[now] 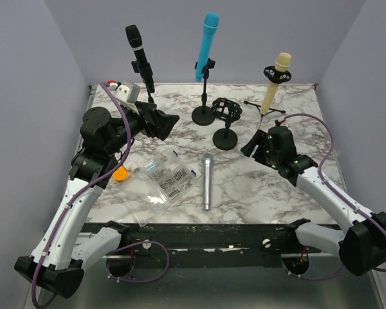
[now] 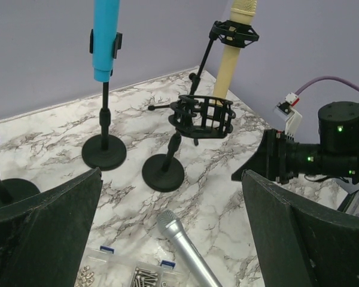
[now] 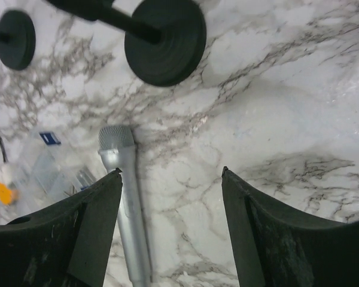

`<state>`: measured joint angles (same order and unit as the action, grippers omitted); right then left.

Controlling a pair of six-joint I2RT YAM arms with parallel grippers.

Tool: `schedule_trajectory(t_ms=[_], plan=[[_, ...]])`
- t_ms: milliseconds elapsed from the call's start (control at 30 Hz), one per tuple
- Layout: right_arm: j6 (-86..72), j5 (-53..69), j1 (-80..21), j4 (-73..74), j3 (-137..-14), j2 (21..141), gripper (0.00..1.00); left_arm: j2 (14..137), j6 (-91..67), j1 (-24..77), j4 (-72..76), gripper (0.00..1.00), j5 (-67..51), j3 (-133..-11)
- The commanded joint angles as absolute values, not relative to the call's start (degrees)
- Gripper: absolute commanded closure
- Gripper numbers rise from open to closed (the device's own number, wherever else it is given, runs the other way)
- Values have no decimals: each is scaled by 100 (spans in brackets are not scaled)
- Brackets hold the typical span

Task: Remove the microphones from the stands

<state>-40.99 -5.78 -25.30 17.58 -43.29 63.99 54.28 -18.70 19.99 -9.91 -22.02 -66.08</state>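
Three microphones stand in stands at the back: a black one (image 1: 136,48) on the left, a blue one (image 1: 208,45) in the middle, a cream one (image 1: 276,80) in a shock mount on the right. An empty shock-mount stand (image 1: 226,112) stands in front of them. A silver microphone (image 1: 207,180) lies flat on the marble table. My left gripper (image 1: 161,123) is open and empty, just right of the black microphone's stand. My right gripper (image 1: 252,147) is open and empty, above the table right of the silver microphone (image 3: 127,197). The left wrist view shows the blue microphone (image 2: 106,39), the cream one (image 2: 233,54) and the empty mount (image 2: 203,115).
A clear plastic box of screws (image 1: 167,177) and a small orange object (image 1: 121,174) lie at the front left. The round stand bases (image 3: 165,40) sit on the marble top (image 1: 244,193). Grey walls close in the back and both sides.
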Motion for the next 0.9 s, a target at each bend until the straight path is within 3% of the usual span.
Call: schedule_trajectory(t_ms=[0, 333, 667, 867], plan=[[-4189, 463, -2065, 1699, -4855, 6414, 32, 5431, -1917, 1975, -914, 1, -2373, -6599], [-4905, 757, -1594, 1385, -6228, 6946, 34, 5432, -1926, 1977, -914, 1, -2391, -6608], [-5509, 1482, -1292, 378, -6666, 7936, 32, 5475, -1975, 1978, -902, 1, -2468, -6613], [-5788, 1945, -1288, -345, -6683, 8473, 23, 5501, -1964, 1978, -906, 1, -2468, -6625]])
